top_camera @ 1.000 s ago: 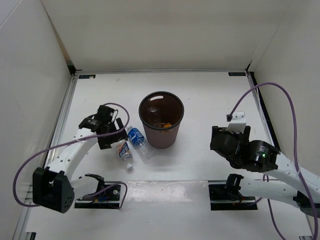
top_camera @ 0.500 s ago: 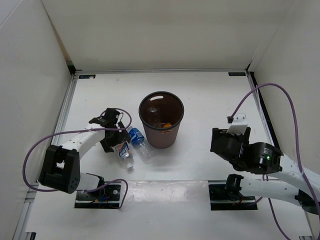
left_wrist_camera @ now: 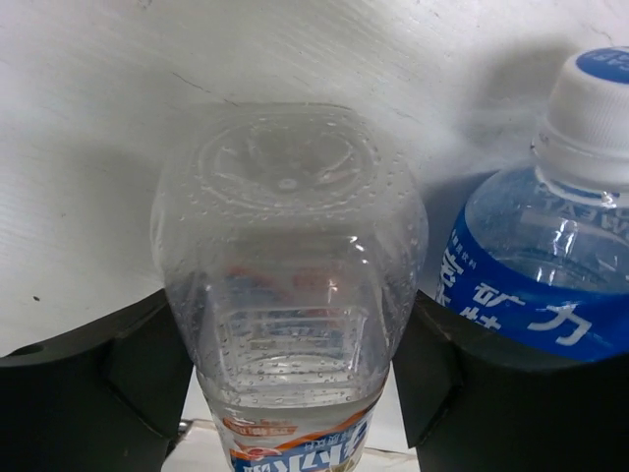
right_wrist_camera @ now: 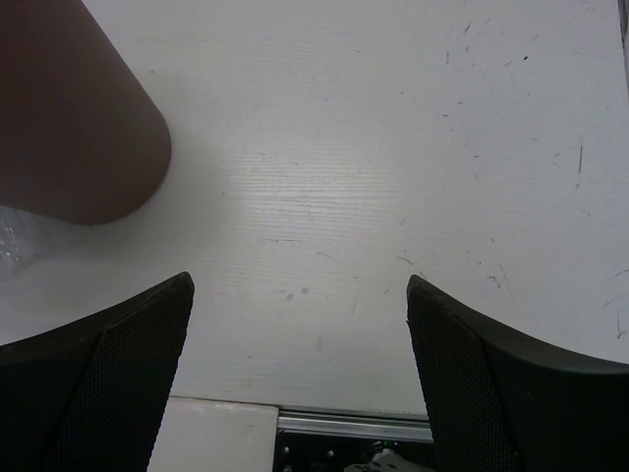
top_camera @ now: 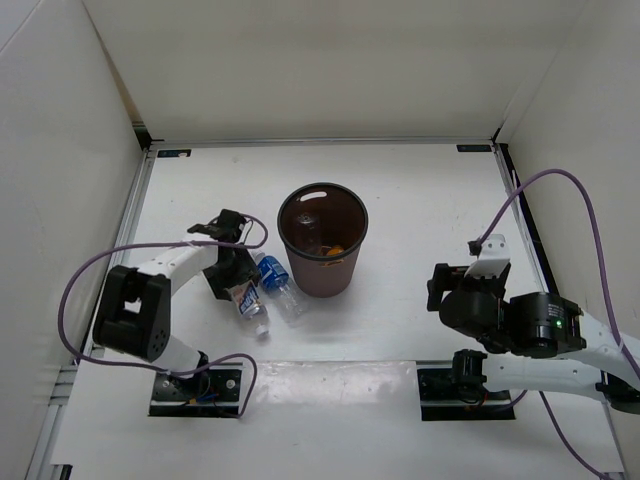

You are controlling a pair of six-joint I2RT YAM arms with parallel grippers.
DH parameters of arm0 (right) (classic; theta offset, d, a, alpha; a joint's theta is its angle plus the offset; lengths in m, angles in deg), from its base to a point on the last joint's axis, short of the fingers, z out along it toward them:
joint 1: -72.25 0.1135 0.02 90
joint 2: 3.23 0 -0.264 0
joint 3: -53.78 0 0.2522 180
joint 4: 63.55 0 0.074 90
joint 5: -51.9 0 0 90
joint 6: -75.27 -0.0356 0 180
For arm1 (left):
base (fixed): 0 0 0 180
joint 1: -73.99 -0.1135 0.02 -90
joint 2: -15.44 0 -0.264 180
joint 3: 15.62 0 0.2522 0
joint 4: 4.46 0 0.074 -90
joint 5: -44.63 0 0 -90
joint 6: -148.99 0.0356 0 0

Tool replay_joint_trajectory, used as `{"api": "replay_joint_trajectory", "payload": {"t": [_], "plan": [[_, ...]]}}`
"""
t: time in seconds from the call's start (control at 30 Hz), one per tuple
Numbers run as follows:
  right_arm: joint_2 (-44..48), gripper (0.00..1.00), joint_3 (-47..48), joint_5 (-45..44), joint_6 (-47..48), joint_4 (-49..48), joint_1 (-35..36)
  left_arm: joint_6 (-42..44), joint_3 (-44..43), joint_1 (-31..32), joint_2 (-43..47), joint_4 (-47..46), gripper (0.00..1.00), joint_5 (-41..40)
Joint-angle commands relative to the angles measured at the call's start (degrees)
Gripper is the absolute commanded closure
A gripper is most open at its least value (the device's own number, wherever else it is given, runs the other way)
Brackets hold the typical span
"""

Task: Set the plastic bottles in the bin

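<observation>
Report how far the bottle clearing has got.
Done: the bin shows an orange bottle and what looks like a clear bottle inside. In hand: the left gripper is closing on the red-label bottle, which lies on the table. Left: that one and the blue-label bottle beside it are not yet binned. The right gripper is open and empty.
</observation>
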Motion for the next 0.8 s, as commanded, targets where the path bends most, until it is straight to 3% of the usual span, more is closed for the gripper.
{"api": "replay_joint_trajectory", "payload": {"t": [0.0, 0.1, 0.23, 0.33, 0.47, 0.5, 0.63, 0.77], "plan": [[0.7, 0.10, 1.0, -2.8, -2.8, 2.0, 0.5, -2.7, -3.1, 1.5, -1.8, 3.2, 0.22, 0.1], [0.6, 0.10, 0.8, -2.9, -2.8, 2.0, 0.6, -4.0, -2.4, 2.7, -0.6, 1.0, 0.28, 2.1], [0.8, 0.10, 0.8, -2.9, -2.6, 2.0, 0.6, -4.3, -3.2, 3.9, 2.5, 2.1, 0.47, 1.3], [0.9, 0.10, 0.8, -2.9, -2.9, 1.9, 0.3, -5.1, -6.7, 5.5, 7.3, 9.3, 0.55, -3.4], [0.8, 0.10, 0.6, -2.9, -2.8, 1.8, 0.4, -9.1, -10.7, 8.0, 17.6, 18.9, 0.63, -17.6], [0.8, 0.10, 0.6, -2.9, -2.9, 1.7, 0.4, -9.2, -11.2, 8.8, 19.2, 21.8, 0.72, -19.9], [0.9, 0.10, 0.5, -2.9, -2.8, 1.8, 0.4, -4.1, -17.0, 9.1, 30.6, 22.5, 0.95, -23.0], [1.4, 0.10, 0.4, -2.9, -2.8, 1.7, 0.5, 6.4, -30.4, 9.2, 33.0, 16.9, 0.96, -23.7]]}}
